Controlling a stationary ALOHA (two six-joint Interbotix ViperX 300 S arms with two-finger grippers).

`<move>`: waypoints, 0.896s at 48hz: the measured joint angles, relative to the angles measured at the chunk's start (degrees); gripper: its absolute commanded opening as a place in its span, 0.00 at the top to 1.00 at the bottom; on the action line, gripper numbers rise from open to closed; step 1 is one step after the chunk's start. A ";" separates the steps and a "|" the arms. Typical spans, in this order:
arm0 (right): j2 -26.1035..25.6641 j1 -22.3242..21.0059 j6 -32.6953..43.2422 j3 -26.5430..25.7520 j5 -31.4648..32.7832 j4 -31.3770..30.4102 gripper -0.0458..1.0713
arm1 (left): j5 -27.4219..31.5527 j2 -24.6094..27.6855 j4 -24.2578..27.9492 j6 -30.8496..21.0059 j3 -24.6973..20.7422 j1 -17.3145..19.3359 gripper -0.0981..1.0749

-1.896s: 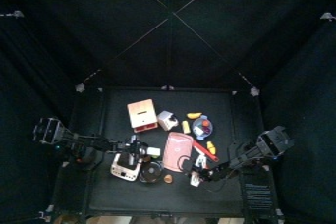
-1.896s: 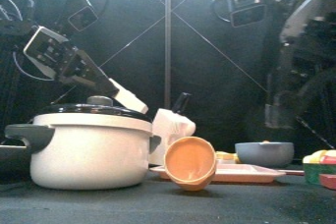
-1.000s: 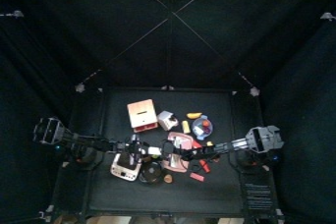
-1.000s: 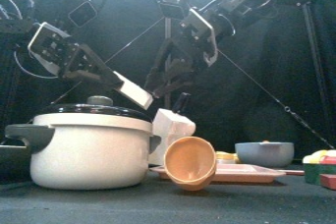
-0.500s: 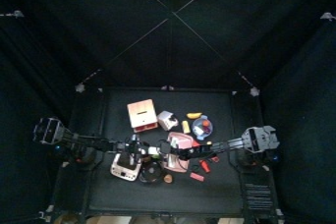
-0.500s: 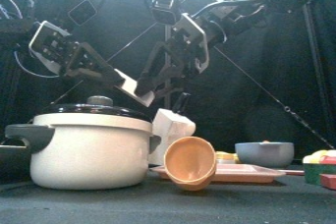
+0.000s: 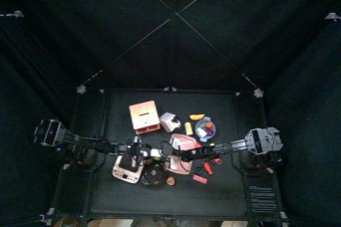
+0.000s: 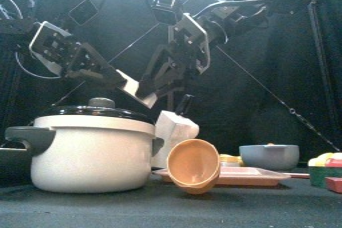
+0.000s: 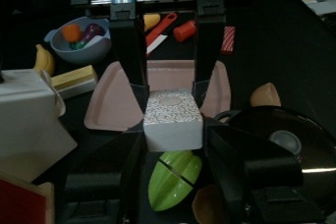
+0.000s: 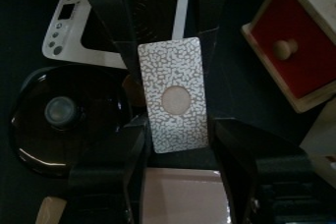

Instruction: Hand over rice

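Swung across within the last two seconds: right hand (image 8: 171,67) now straddling the rice packet (image 10: 175,95) – white, speckled – aloft above the pot (image 8: 91,152), clenched in left hand (image 8: 118,76). Right has just clenched it too – handover looks imminent.

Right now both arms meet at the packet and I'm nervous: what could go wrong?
1. If the left gripper releases before the right gripper holds firmly, the packet could drop among the clutter by the pot.
2. The grippers sit very close together, so they could bump.
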 measured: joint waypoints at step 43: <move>0.00 -0.26 0.35 0.53 2.81 2.90 0.42 | -5.80 -3.16 -4.31 -0.18 2.64 0.35 0.18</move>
